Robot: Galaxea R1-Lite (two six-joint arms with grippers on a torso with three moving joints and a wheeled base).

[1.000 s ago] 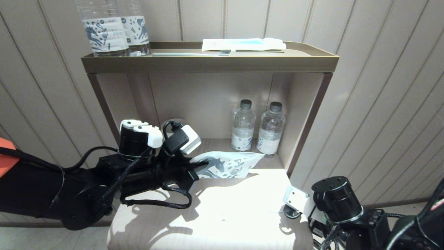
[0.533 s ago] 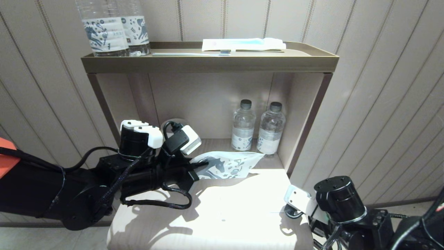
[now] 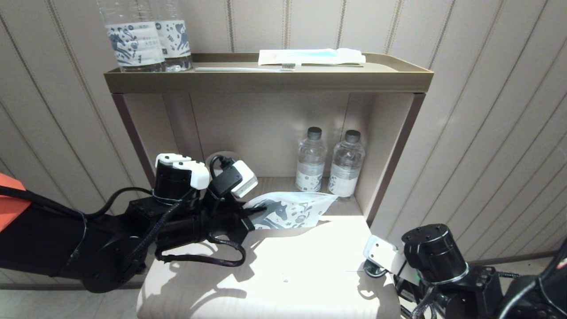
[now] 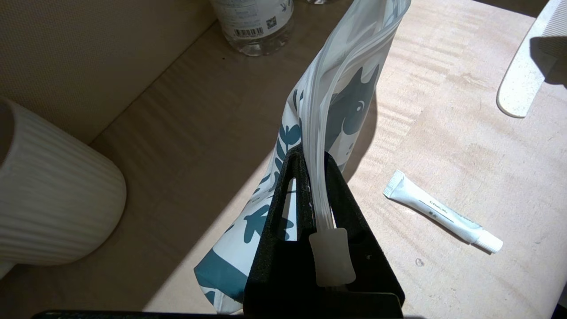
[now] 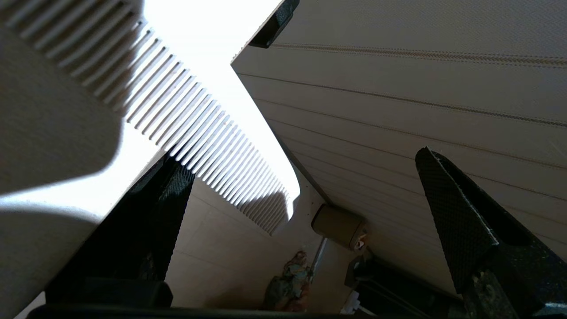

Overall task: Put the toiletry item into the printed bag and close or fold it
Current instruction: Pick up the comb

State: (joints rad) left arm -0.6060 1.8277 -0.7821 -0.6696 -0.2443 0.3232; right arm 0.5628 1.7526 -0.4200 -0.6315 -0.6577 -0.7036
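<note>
"Comb first: where is it?"

"Lying flat on the sunlit wooden surface of the nightstand, towards the right side, well apart from the bag. It is outside the bag. A small toothpaste tube lies between the two, touching neither."

"And the bag?"

"The printed bag stands tilted at the back of the lower shelf, just in front of two small water bottles. Its zip strip runs up out of the left gripper, whose jaws are pressed together on that strip near the slider tab. The mouth beyond the grip looks only slightly parted."

"What about the right gripper?"

"The right gripper sits low at the right front corner of the nightstand, jaws spread wide and pinching nothing. From its wrist camera the comb's toothed end shows close above one finger; I cannot tell whether they touch."

"Anything else around?"

"A white ribbed cup sits beside the left arm on the lower shelf. On the top tray are two larger bottles, a toothbrush and a white packet with a blue band."
</note>
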